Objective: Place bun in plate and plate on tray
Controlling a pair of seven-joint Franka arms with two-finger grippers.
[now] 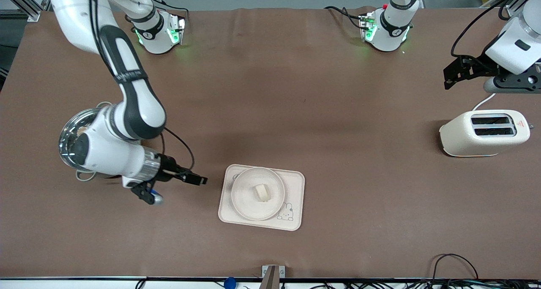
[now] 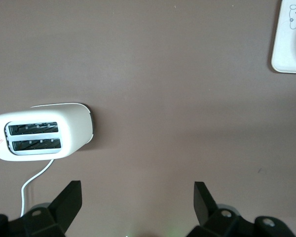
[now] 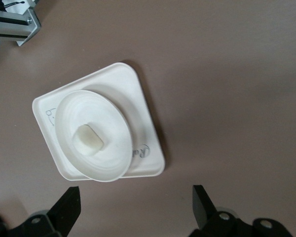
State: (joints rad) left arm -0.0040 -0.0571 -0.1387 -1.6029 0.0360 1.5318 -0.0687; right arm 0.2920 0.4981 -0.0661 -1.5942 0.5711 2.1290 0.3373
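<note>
The pale bun (image 1: 262, 192) (image 3: 89, 138) lies in the middle of the round cream plate (image 1: 243, 204) (image 3: 113, 148). The plate sits on the cream rectangular tray (image 1: 296, 187) (image 3: 133, 94), whose rabbit drawing shows at one corner. My right gripper (image 1: 192, 180) (image 3: 135, 195) is open and holds nothing. It hovers well above bare table beside the tray, toward the right arm's end. My left gripper (image 1: 452, 73) (image 2: 138, 190) is open and holds nothing, up over the table near the toaster. A corner of the tray (image 2: 288, 49) shows in the left wrist view.
A white two-slot toaster (image 1: 484, 132) (image 2: 39, 138) with its cord stands at the left arm's end of the table. A shiny metal pot (image 1: 69, 132) sits at the right arm's end, partly hidden under the right arm. Brown cloth covers the table.
</note>
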